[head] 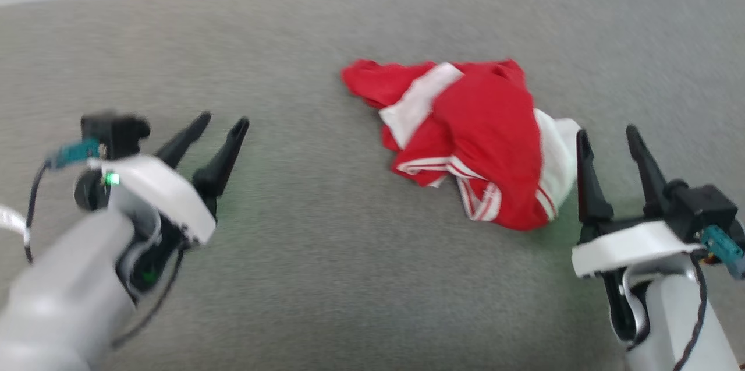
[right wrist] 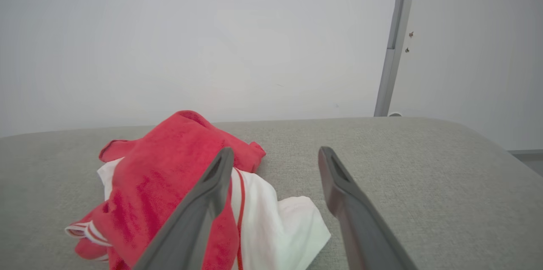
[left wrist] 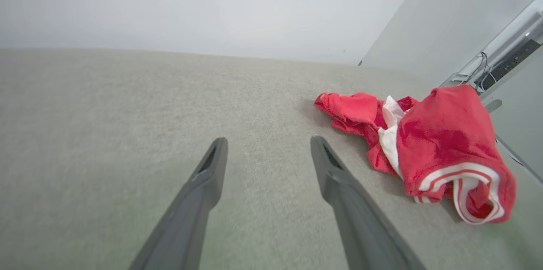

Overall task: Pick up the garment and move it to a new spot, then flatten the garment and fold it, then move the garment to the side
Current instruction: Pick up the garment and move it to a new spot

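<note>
Garment (head: 483, 126) lies crumpled in a red heap right of centre on the grey fabric surface (head: 314, 254), with white sleeve ends and striped trim turned toward the near side.

At the left of the head view, the left pincer (head: 224, 120) hovers with its fingers spread wide, well apart from the cloth. In the left wrist view the same pincer (left wrist: 268, 143) points across bare grey fabric, and the garment (left wrist: 441, 143) sits off to its right. A broad open stretch of surface runs between this pincer and the heap.

The right pincer (head: 606, 133) is also spread wide, its inner finger just beside the white sleeve end; contact cannot be told. Behind the heap, the surface's far edge meets a pale wall (right wrist: 212, 49).
</note>
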Controlling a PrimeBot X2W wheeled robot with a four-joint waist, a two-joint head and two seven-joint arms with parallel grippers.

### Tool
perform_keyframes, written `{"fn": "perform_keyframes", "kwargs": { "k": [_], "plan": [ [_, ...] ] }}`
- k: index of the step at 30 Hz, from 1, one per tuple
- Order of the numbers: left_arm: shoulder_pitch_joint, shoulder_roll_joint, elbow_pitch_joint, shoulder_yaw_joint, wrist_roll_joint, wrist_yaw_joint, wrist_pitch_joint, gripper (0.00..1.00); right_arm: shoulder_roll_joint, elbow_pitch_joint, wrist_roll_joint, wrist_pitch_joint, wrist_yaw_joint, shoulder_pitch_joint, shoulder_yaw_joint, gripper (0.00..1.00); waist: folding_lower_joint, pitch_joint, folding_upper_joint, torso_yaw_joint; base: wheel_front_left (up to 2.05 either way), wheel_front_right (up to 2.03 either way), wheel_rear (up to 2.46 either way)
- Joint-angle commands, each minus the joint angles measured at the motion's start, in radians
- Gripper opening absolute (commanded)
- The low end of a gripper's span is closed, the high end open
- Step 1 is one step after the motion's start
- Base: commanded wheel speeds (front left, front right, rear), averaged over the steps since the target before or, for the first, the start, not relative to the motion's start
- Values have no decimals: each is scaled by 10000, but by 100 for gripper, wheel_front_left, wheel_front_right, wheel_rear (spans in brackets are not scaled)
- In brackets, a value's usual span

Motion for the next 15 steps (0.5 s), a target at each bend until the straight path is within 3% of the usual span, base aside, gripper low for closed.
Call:
{"fn": "perform_keyframes", "kwargs": {
  "k": [1, 7, 15],
  "plan": [
    [401, -148, 30, 191, 224, 30, -40, 100, -14, 28, 18, -47, -7, 182, -34, 100, 0, -656, 0, 670, 0, 0, 0],
    [2830, -818, -68, 2949, 1763, 30, -47, 100, -174, 82, -126, -48, -7, 1151, -648, 100, 0, -1536, 0, 1406, 0, 0, 0],
    [5453, -1463, -968, 5980, 4148, 30, -49, 100, -348, -246, -4, -48, -7, 2008, -1156, 100, 0, -1996, 0, 1554, 0, 0, 0]
  ]
}}
